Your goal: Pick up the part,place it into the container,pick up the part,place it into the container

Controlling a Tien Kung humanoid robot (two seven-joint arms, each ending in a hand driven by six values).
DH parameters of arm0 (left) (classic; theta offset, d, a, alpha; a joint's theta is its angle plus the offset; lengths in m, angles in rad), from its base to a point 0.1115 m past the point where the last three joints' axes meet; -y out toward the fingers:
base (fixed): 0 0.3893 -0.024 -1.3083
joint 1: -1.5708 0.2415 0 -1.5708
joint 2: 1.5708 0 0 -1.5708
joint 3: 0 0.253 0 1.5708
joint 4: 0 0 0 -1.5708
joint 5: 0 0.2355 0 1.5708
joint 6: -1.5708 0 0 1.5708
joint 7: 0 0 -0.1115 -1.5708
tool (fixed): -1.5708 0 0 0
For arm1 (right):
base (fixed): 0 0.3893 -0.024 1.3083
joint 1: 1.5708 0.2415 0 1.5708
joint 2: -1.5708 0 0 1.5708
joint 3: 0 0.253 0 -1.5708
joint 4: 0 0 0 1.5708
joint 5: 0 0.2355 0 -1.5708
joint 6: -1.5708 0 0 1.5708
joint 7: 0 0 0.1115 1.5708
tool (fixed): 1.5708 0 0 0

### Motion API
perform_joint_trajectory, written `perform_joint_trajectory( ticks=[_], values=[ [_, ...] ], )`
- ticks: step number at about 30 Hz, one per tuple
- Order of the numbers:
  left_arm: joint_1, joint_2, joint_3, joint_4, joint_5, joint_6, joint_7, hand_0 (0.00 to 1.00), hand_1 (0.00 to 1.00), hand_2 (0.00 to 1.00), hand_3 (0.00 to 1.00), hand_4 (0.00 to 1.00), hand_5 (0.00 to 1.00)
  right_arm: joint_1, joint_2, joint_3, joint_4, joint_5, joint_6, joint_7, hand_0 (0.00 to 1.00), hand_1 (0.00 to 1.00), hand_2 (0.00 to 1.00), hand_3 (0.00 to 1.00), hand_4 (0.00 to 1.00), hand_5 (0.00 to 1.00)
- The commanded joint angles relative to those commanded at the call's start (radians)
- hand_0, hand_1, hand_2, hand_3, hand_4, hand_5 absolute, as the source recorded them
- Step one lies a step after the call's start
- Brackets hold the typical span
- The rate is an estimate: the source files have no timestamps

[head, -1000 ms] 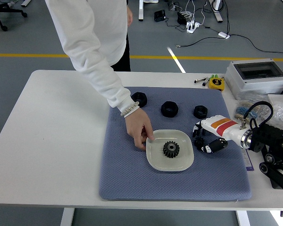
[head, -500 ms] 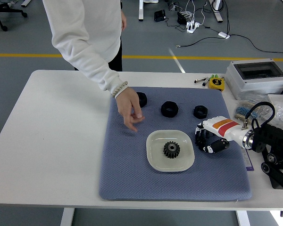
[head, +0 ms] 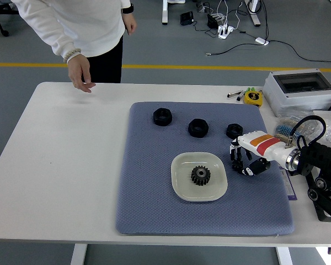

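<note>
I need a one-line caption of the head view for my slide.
Right robot hand hovers open beside the white dish holding a black gear; three black parts wait on the blue mat.

My one view comes from high on my side, facing forward and down across the white table (head: 71, 165), its near edge at the bottom, floor beyond at top. My right hand (head: 247, 160) enters from the right.
</note>
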Motion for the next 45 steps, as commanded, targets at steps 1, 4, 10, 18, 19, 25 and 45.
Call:
perform_joint_trajectory(
  ticks=[1,4,10,18,19,25,45],
  values=[
    [0.0,0.0,-0.001,0.0,0.002,-0.001,0.001,0.715,0.624,0.726,0.623,0.72,0.683,0.0,-0.003,0.01,0.011,-0.009,-0.001,-0.001,0.158,0.243,0.361,0.453,0.88,0.042],
    [0.0,0.001,-0.004,0.0,0.009,-0.002,0.003,0.715,0.626,0.726,0.623,0.719,0.682,0.0,-0.013,0.035,0.047,-0.024,-0.003,-0.005,0.155,0.239,0.363,0.453,0.883,0.031],
    [-0.004,0.003,0.002,0.0,0.009,-0.004,0.002,0.715,0.625,0.724,0.623,0.72,0.682,0.004,-0.021,0.06,0.082,-0.037,0.008,-0.013,0.16,0.238,0.36,0.455,0.877,0.024],
    [-0.007,0.003,0.011,0.0,-0.008,-0.003,-0.002,0.715,0.625,0.724,0.623,0.719,0.681,-0.01,-0.03,0.089,0.15,-0.041,0.01,-0.025,0.165,0.239,0.357,0.458,0.868,0.022],
    [-0.007,0.003,0.011,0.0,-0.008,-0.004,-0.002,0.715,0.625,0.724,0.623,0.719,0.681,-0.009,-0.03,0.086,0.161,-0.039,0.01,-0.026,0.165,0.239,0.357,0.458,0.868,0.022],
    [-0.009,0.003,0.01,-0.001,-0.003,-0.005,0.0,0.715,0.625,0.723,0.623,0.721,0.682,0.009,-0.018,0.011,0.229,-0.031,0.016,-0.035,0.163,0.238,0.357,0.458,0.861,0.03],
    [-0.012,0.007,0.013,-0.001,-0.003,-0.004,0.0,0.715,0.619,0.722,0.622,0.721,0.68,0.058,0.046,-0.113,0.224,-0.019,0.017,-0.039,0.171,0.243,0.36,0.459,0.863,0.032]
  ],
)
